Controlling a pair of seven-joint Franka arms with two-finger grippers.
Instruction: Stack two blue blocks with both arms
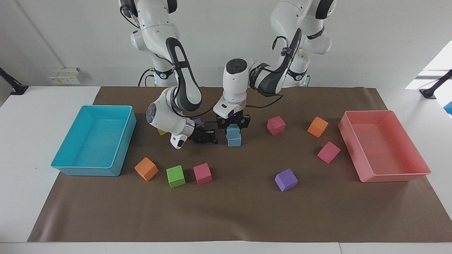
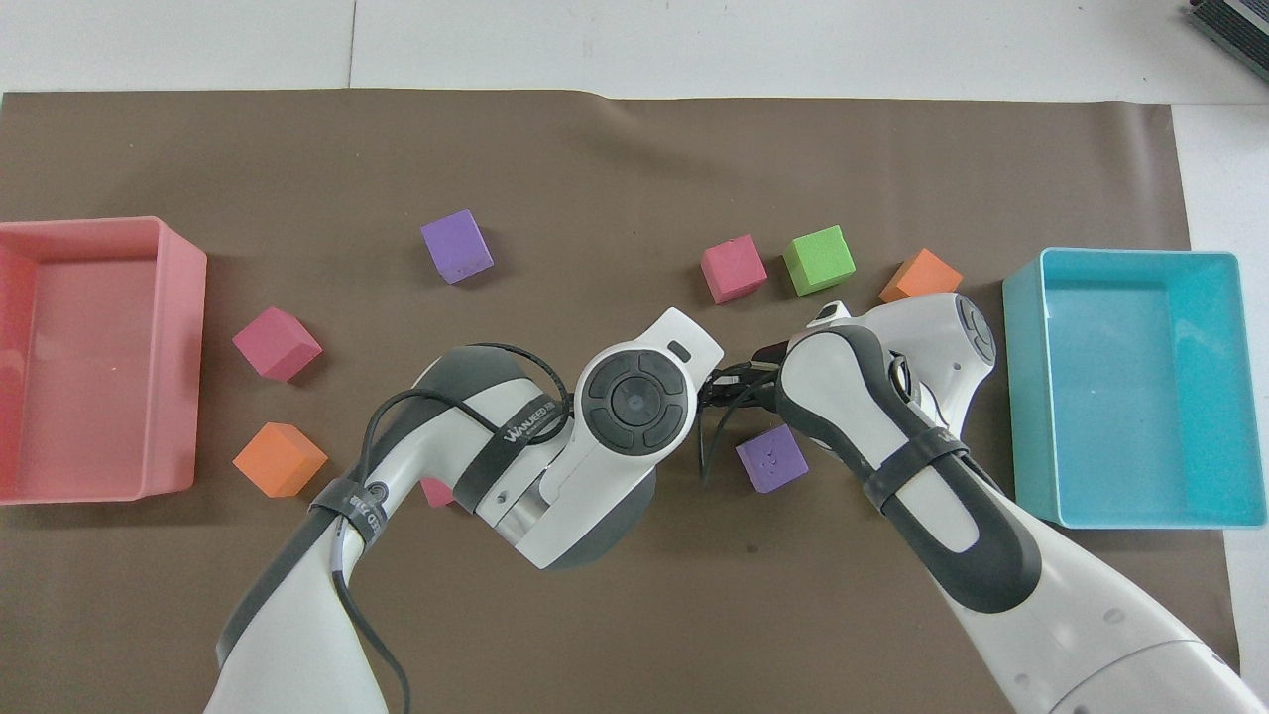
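Blue blocks: one block (image 1: 234,142) sits on the brown mat (image 1: 226,211) mid-tabletop; the second block (image 1: 233,132) rests on top of it. Both are hidden under the arms in the overhead view.
Left pincer (image 1: 233,124): points straight down over the stack, its fingers spread to either side of the top block's upper edge; whether they touch it cannot be told.
Right pincer (image 1: 211,137): low over the mat just beside the stack, toward the right arm's end, pointing sideways at it; I cannot tell whether it is open or closed.
Purple cubes: one (image 2: 771,459) beside the right arm's wrist, nearer the robots than the stack; another (image 1: 286,180) farther out.
Other cubes: orange (image 1: 146,169), green (image 1: 176,176) and pink (image 1: 202,173) in a row farther from the robots than the stack.
Trays: cyan (image 1: 63,165) at the right arm's end, pink (image 1: 395,175) at the left arm's end.
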